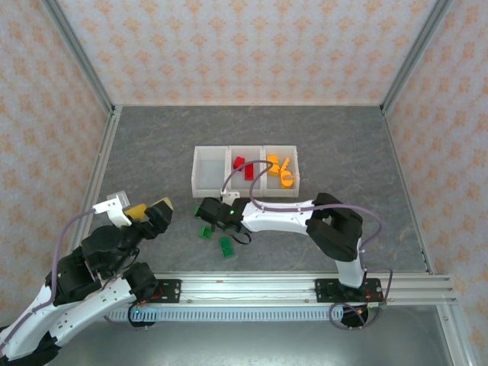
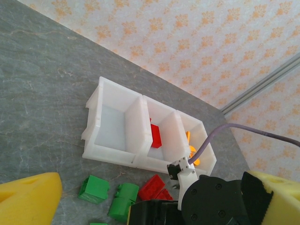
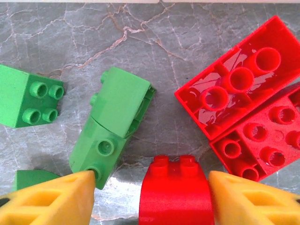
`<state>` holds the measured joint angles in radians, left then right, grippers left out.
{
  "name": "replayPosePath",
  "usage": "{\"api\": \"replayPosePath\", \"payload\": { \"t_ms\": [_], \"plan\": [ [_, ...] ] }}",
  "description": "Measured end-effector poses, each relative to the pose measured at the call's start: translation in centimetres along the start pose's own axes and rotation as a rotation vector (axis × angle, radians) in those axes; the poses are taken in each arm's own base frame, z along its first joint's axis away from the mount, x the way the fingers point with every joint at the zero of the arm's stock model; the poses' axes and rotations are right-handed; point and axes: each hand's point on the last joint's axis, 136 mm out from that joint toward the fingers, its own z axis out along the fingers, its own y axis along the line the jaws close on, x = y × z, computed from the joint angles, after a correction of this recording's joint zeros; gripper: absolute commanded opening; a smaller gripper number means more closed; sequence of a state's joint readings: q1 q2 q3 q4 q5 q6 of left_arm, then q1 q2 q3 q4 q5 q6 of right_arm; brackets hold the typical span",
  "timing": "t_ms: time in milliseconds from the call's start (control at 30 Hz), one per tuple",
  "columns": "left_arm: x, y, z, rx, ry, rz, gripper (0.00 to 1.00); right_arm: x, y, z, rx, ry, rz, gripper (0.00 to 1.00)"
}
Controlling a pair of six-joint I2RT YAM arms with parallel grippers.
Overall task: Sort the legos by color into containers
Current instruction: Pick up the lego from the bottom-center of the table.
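Note:
Three joined white bins point(image 1: 210, 149) stand mid-table: the left one holds nothing, the middle holds red legos point(image 1: 244, 167), the right holds orange ones point(image 1: 283, 172). In front of them lie loose green legos point(image 1: 205, 231) and red ones point(image 2: 152, 186). My right gripper point(image 1: 204, 210) hangs low over this pile. It is open around a red rounded lego point(image 3: 176, 192), with a gap on the left side. Beside it lie a green stacked pair point(image 3: 112, 122), a green brick point(image 3: 28, 96) and two red bricks point(image 3: 239, 79). My left gripper point(image 1: 150, 207) is open, holds nothing and stays left of the pile.
The right arm point(image 2: 220, 197) and its purple cable point(image 2: 243, 129) cross the space in front of the bins point(image 2: 112, 86). Patterned walls and metal rails point(image 1: 99, 168) enclose the grey table. Another green lego point(image 1: 226, 245) lies nearer the front rail.

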<state>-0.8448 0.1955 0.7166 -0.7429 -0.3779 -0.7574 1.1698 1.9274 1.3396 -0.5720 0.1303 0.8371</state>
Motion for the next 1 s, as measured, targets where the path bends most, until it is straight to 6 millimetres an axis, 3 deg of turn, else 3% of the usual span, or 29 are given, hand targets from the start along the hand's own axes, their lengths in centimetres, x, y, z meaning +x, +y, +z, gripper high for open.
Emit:
{"api": "replayPosePath", "payload": {
  "t_ms": [367,567,833,1000],
  "plan": [
    [0.0,0.0,0.0,0.000,0.000,0.000,0.99,-0.3,-0.2,0.0,0.011,-0.015,-0.050,0.49],
    [0.0,0.0,0.0,0.000,0.000,0.000,0.99,0.6,-1.7,0.6,0.052,0.006,-0.080,0.39],
    [0.0,0.0,0.0,-0.001,0.000,0.000,0.99,0.0,-1.9,-1.0,0.025,-0.011,-0.083,0.34],
    [0.0,0.0,0.0,-0.001,0.000,0.000,0.99,0.0,-1.8,-1.0,0.024,-0.011,-0.094,0.26]
  ]
}}
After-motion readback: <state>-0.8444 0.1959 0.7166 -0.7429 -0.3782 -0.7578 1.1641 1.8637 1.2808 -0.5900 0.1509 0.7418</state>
